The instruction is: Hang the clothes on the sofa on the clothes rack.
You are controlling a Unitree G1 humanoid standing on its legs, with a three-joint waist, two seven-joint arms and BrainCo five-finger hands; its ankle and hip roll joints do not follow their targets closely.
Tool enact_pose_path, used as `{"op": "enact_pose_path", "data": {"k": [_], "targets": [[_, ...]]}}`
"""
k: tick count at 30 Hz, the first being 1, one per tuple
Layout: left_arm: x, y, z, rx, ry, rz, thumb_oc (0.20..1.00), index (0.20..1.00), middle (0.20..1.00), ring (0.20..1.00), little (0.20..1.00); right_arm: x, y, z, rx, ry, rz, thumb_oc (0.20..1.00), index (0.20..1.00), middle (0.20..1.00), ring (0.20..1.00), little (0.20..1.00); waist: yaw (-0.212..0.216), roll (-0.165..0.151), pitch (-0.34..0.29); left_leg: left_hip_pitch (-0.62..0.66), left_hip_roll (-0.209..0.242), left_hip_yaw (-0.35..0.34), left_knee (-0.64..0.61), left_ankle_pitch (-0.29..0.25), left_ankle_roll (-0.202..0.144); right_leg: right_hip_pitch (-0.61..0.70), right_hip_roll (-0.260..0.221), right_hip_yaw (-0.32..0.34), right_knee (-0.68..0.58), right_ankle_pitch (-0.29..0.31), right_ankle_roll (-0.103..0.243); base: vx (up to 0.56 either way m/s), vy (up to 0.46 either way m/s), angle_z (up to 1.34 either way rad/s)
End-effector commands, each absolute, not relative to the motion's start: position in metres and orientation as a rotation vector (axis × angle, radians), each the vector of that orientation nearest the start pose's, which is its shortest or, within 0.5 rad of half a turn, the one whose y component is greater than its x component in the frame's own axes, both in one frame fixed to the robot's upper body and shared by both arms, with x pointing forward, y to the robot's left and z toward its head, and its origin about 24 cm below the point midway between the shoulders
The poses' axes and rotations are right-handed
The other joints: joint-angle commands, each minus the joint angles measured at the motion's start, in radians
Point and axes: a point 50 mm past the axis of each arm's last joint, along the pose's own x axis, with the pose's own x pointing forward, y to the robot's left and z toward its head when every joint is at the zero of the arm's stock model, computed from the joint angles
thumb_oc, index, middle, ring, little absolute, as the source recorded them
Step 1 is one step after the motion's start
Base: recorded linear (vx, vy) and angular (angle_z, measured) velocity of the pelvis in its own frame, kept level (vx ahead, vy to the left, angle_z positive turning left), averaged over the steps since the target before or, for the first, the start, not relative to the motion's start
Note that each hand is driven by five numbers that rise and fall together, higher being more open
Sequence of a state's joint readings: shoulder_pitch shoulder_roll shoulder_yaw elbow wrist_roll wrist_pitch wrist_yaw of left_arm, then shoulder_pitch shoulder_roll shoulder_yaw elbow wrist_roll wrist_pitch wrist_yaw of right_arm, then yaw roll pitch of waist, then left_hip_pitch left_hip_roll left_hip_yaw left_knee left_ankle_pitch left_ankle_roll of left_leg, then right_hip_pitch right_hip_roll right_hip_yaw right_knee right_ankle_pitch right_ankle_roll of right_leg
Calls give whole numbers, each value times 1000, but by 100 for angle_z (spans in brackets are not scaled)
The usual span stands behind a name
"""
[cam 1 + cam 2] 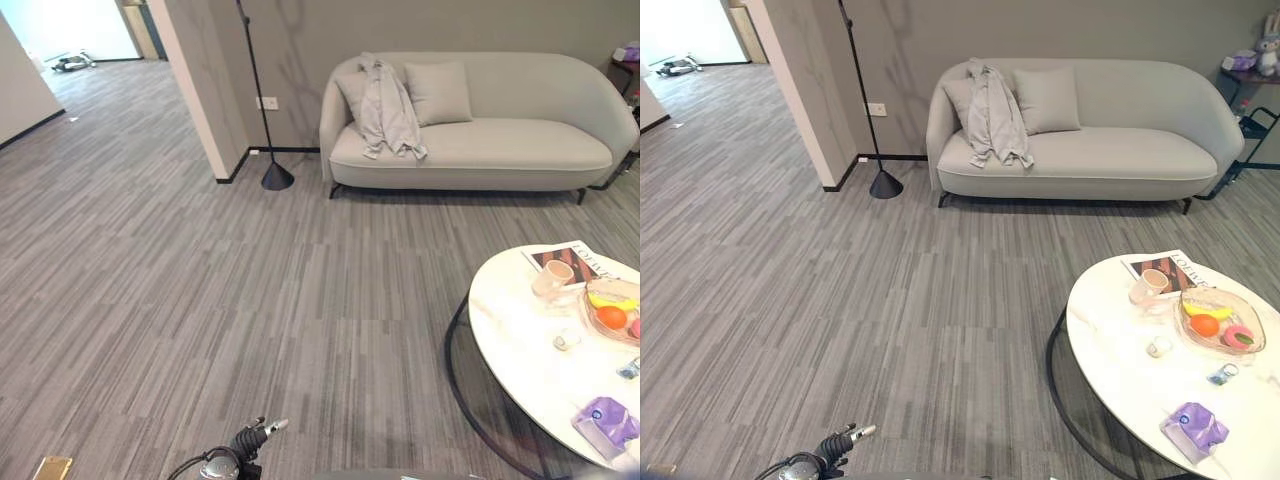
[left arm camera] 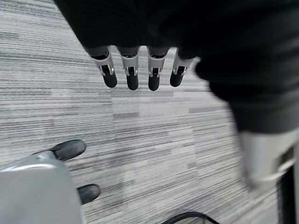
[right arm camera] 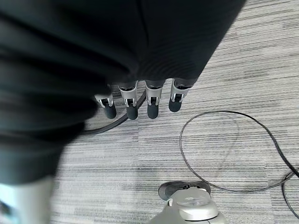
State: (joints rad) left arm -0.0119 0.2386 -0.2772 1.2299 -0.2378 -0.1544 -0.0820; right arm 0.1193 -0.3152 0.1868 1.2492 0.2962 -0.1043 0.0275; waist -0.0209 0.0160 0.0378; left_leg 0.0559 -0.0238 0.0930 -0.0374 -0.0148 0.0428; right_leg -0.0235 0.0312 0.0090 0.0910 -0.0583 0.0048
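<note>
From the head views, a pale grey garment hangs over the back and seat at the left end of the light grey curved sofa by the far wall, beside a grey cushion. A round white worktop stands near right.

In the left wrist view, the left hand hangs above the grey striped carpet floor, fingers straight and empty.

In the right wrist view, the right hand hangs likewise, fingers straight, holding nothing.

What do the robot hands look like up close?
Each robot hand has a dark ribbed cover over its back and wrist. The left robot hand and the right robot hand both have a row of silver fingers with rounded black tips, like little rubber caps. The fingers hang straight and hold nothing.
</note>
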Motion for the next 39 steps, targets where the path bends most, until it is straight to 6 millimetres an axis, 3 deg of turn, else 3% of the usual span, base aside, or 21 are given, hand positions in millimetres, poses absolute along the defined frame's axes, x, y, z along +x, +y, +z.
{"op": "enact_pose_path", "data": {"k": [1, 21, 23, 24, 25, 28, 29, 31, 32, 34, 36, 39], "targets": [[131, 217, -150, 105, 999, -12, 1000, 1000, 1000, 1000, 1000, 63, -267, -155, -160, 1183, -187, 1000, 1000, 1000, 1000, 1000, -3, -30, 28, 35, -12, 8, -50, -4, -67, 109, -36, 90, -178, 103, 114, 0, 0, 0], [133, 221, -149, 158, 1009, -38, 1000, 1000, 1000, 1000, 1000, 60, -265, -155, -120, 1175, -192, 1000, 1000, 1000, 1000, 1000, -15, -29, 50, 54, 12, 8, -50, 4, -83, 103, -17, 93, -158, 84, 91, 11, -45, -1], [138, 222, -147, 159, 994, -36, 1000, 1000, 1000, 1000, 1000, 63, -265, -154, -118, 1162, -194, 1000, 1000, 1000, 1000, 1000, -16, -37, 73, 14, 22, 5, 28, -8, -89, 90, -11, 103, -136, 78, 80, -77, -141, 0], [147, 223, -143, 155, 967, -30, 1000, 1000, 1000, 1000, 1000, 64, -267, -153, -112, 1151, -203, 1000, 1000, 1000, 1000, 1000, -17, -54, 106, -67, 30, -4, 160, -30, -103, 77, -5, 111, -110, 73, 70, -127, -202, 2], [150, 222, -142, 151, 956, -33, 1000, 1000, 1000, 1000, 1000, 62, -268, -153, -111, 1151, -209, 1000, 1000, 1000, 1000, 1000, -15, -61, 121, -105, 32, -8, 218, -32, -106, 74, -3, 111, -100, 71, 63, -117, -229, 8], [160, 218, -139, 148, 925, -37, 1000, 1000, 1000, 1000, 1000, 62, -276, -150, -111, 1138, -245, 1000, 1000, 1000, 1000, 1000, -13, -69, 169, -264, 34, -58, 450, 36, -110, 59, 7, 106, -69, 66, 37, -55, -170, 21], [160, 217, -139, 150, 926, -39, 1000, 1000, 1000, 1000, 1000, 62, -278, -149, -114, 1137, -255, 1000, 1000, 1000, 1000, 1000, -18, -70, 174, -293, 34, -68, 475, 49, -107, 55, 7, 100, -66, 60, 32, 72, -102, 21], [160, 214, -140, 140, 927, -35, 1000, 1000, 1000, 1000, 1000, 63, -281, -148, -110, 1130, -280, 1000, 1000, 1000, 1000, 1000, -18, -64, 180, -336, 21, -70, 448, 40, -94, 59, 4, 94, -64, 45, 31, 162, -31, 10], [156, 213, -142, 132, 940, -34, 1000, 1000, 1000, 1000, 1000, 65, -284, -146, -106, 1116, -292, 1000, 1000, 1000, 1000, 1000, -8, -56, 177, -358, 11, -53, 342, 50, -87, 69, 13, 95, -77, 33, 35, 238, 25, 9], [150, 213, -144, 127, 951, -29, 1000, 1000, 1000, 1000, 1000, 71, -285, -144, -115, 1094, -292, 1000, 1000, 1000, 1000, 1000, 16, -36, 179, -374, 18, -25, 160, 149, -100, 95, 36, 107, -88, 13, 34, 328, 53, 11], [144, 213, -146, 111, 967, -20, 1000, 1000, 1000, 1000, 1000, 79, -286, -143, -129, 1076, -291, 1000, 1000, 1000, 1000, 1000, 49, -25, 178, -420, 13, -11, -1, 185, -121, 149, 46, 141, -105, -19, 32, 455, 97, -2], [128, 218, -151, 91, 1010, 19, 1000, 1000, 1000, 1000, 1000, 78, -286, -143, -151, 1087, -267, 1000, 1000, 1000, 1000, 1000, 67, -15, 141, -393, 18, 7, -50, 227, -120, 215, 35, 179, -127, -60, 44, 474, 145, -45]]}}
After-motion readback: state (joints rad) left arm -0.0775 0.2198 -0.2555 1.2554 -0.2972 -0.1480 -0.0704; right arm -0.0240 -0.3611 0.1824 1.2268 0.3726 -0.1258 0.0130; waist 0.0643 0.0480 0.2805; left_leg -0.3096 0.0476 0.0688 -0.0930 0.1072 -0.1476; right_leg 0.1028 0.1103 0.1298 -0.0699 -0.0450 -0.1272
